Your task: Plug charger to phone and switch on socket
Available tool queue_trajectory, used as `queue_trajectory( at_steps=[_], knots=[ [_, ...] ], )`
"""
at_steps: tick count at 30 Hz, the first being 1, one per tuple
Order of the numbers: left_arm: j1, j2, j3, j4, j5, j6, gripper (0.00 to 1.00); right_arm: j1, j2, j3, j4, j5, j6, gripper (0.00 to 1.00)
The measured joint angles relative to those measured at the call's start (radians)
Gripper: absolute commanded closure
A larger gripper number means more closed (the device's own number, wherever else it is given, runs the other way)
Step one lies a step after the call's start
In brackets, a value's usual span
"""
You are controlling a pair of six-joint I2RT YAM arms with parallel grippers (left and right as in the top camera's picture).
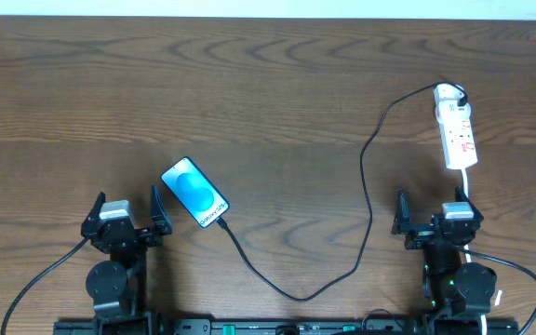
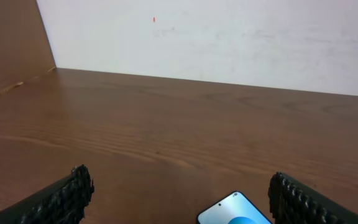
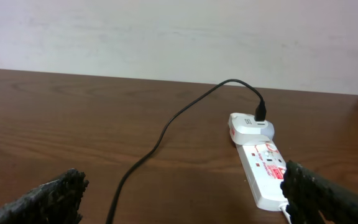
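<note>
phone lies left of centre, charger meeting its lower end, socket upper right, while my left pincer and right pincer gape wide, empty.

On the brown wooden table, the slim rectangular blue-screened phone lies slantwise left of centre, just right of the left gripper. The narrow white plastic power strip lies far right, just beyond the right gripper. The long thin black charger cable runs from the phone's near end, loops nearward, then reaches the strip's far end.
</note>
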Motion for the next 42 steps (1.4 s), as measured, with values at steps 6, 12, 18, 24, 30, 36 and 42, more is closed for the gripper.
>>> queue_trajectory(
  at_steps=[6, 12, 18, 24, 30, 36, 42],
  knots=[
    [-0.025, 0.0, 0.0, 0.0, 0.0, 0.0, 0.07, 0.0, 0.0, 0.0, 0.0, 0.0, 0.0, 0.01],
    [-0.045, 0.0, 0.0, 0.0, 0.0, 0.0, 0.08, 0.0, 0.0, 0.0, 0.0, 0.0, 0.0, 0.01],
    [-0.045, 0.0, 0.0, 0.0, 0.0, 0.0, 0.07, 0.0, 0.0, 0.0, 0.0, 0.0, 0.0, 0.01],
    [-0.045, 0.0, 0.0, 0.0, 0.0, 0.0, 0.07, 0.0, 0.0, 0.0, 0.0, 0.0, 0.0, 0.01],
    [-0.045, 0.0, 0.0, 0.0, 0.0, 0.0, 0.08, 0.0, 0.0, 0.0, 0.0, 0.0, 0.0, 0.01],
    [-0.045, 0.0, 0.0, 0.0, 0.0, 0.0, 0.08, 0.0, 0.0, 0.0, 0.0, 0.0, 0.0, 0.01],
    [-0.045, 0.0, 0.0, 0.0, 0.0, 0.0, 0.07, 0.0, 0.0, 0.0, 0.0, 0.0, 0.0, 0.01]
  ],
)
